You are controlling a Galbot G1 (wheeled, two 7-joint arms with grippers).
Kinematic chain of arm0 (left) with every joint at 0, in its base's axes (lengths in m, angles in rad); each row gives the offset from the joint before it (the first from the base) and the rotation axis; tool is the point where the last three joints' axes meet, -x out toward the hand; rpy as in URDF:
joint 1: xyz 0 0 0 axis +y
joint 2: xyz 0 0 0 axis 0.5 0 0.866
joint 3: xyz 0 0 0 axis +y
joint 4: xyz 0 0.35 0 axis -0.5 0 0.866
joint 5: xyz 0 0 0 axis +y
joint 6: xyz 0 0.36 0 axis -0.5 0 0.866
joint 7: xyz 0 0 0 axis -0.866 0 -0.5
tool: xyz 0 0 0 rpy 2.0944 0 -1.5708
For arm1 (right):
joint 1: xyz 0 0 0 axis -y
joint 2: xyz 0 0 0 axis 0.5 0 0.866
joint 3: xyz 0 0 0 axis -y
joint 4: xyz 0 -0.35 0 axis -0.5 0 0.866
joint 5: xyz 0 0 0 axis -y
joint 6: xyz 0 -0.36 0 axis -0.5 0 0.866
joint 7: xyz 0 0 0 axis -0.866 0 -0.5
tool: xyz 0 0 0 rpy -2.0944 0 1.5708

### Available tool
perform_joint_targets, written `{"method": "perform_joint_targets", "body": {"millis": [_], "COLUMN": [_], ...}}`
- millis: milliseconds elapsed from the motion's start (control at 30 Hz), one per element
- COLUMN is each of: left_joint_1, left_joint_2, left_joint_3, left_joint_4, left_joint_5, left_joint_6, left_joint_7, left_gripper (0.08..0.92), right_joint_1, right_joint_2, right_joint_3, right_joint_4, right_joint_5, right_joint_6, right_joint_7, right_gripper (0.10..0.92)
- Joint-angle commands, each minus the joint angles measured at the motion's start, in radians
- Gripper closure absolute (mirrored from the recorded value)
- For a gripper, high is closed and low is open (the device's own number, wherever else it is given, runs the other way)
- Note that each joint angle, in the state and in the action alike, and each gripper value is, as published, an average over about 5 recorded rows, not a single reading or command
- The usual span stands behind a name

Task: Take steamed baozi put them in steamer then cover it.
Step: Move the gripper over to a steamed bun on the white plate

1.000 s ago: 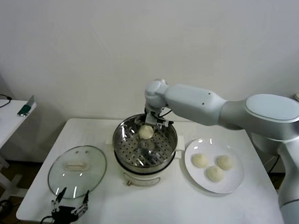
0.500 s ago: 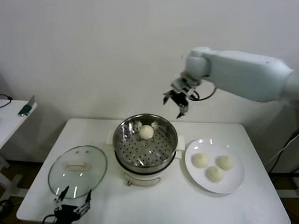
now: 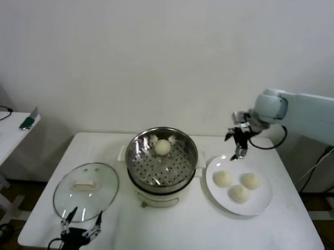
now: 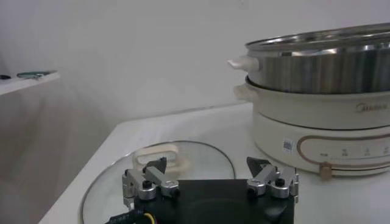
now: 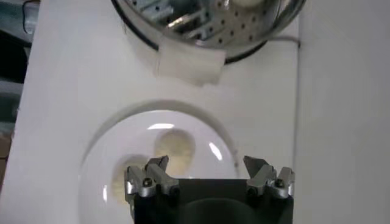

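At the lower left of the head view, the left end effector [image 3: 80, 228] is parked at the bench [image 3: 179, 235] edge, fingers spread and empty, just before the glass cover [image 3: 86, 190]. At centre, one baozi [image 3: 163, 147] now lies in the steamer [image 3: 162, 158]. The right end effector [image 3: 237, 144], wide open and empty, has swung from the steamer to hover above the white plate's [image 3: 263, 204] far rim at right, where three baozi [image 3: 240, 186] wait. One bun is delivered; the next pickup looks imminent.
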Motion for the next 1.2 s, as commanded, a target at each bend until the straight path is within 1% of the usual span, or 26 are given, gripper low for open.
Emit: {"method": "perform_joint_targets", "body": {"millis": [33,200,333,700,900,1000,1133,1200], "left_joint_1": [-0.003,0.000,0.004,0.003,0.003,0.002,0.002,0.001], "left_joint_2": [-0.002,-0.007,-0.008,-0.013,-0.011,-0.010,-0.010,-0.010], "left_joint_3": [-0.001,-0.006,-0.010,-0.006,-0.006,-0.008,-0.008,-0.007], "left_joint_4": [-0.001,0.001,0.005,0.024,0.029,0.033,0.033,0.031], "left_joint_5": [0.000,0.000,0.000,0.002,0.004,0.007,0.013,0.014], "left_joint_6": [0.003,0.003,0.001,-0.004,-0.006,-0.005,-0.003,-0.003], "left_joint_7": [0.001,0.001,0.001,0.000,-0.002,-0.005,-0.006,-0.006], "left_gripper": [0.177,0.177,0.177,0.177,0.177,0.177,0.177,0.177], "right_joint_1": [-0.242,-0.339,-0.377,-0.433,-0.447,-0.445,-0.406,-0.364], "right_joint_2": [0.012,0.077,0.111,0.120,0.121,0.120,0.110,0.101], "right_joint_3": [0.107,0.181,0.204,0.243,0.257,0.260,0.246,0.226], "right_joint_4": [-0.053,-0.157,-0.208,-0.275,-0.291,-0.287,-0.252,-0.225], "right_joint_5": [-0.059,-0.096,-0.121,-0.181,-0.188,-0.189,-0.172,-0.146], "right_joint_6": [-0.108,-0.103,-0.094,-0.073,-0.066,-0.064,-0.063,-0.060], "right_joint_7": [0.054,0.057,0.053,0.053,0.048,0.045,0.033,0.025], "right_gripper": [0.203,0.203,0.203,0.203,0.208,0.250,0.354,0.385]}}
